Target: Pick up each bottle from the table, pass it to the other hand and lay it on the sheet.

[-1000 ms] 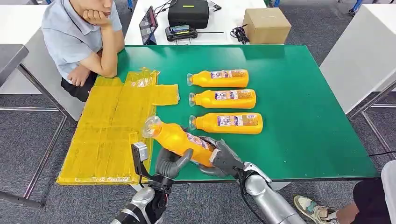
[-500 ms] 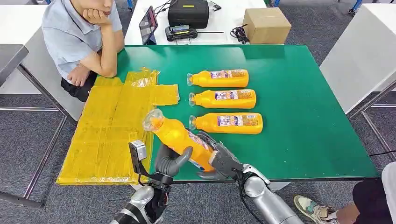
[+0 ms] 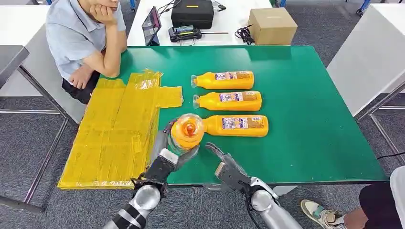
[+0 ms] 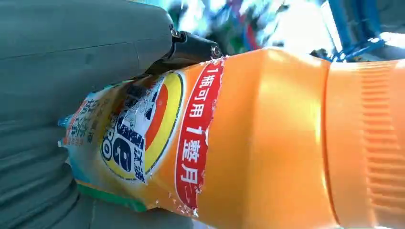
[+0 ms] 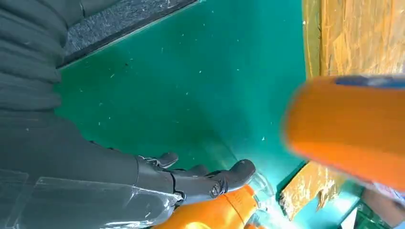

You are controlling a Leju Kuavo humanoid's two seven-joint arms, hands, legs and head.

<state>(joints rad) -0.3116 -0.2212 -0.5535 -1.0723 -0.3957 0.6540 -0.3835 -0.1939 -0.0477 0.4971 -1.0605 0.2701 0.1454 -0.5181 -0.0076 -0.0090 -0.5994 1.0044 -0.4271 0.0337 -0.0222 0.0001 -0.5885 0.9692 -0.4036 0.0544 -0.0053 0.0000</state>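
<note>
A: Counting four orange plastic bottles. Three lie on their sides on the green table (image 3: 305, 95), caps toward the yellow crinkled plastic sheet (image 3: 114, 129): far bottle (image 3: 224, 80), middle bottle (image 3: 230, 101), near bottle (image 3: 236, 125), stacked in a column just beside the sheet.

B: The fourth?

A: Held bottle (image 3: 187, 131), lifted above the table at the sheet's near right edge, clear cap end aimed up at the head camera. Left hand (image 3: 165, 160) grips its body from below; in the left wrist view the grey thumb (image 4: 71, 52) presses against the label.

B: Right hand?

A: Right hand (image 3: 227, 167) empty, fingers spread apart, over the table's near edge, beside the held bottle but not touching it.

B: Anything else?

A: One person (image 3: 81, 38) seated at the table's far corner beyond the sheet.
</note>
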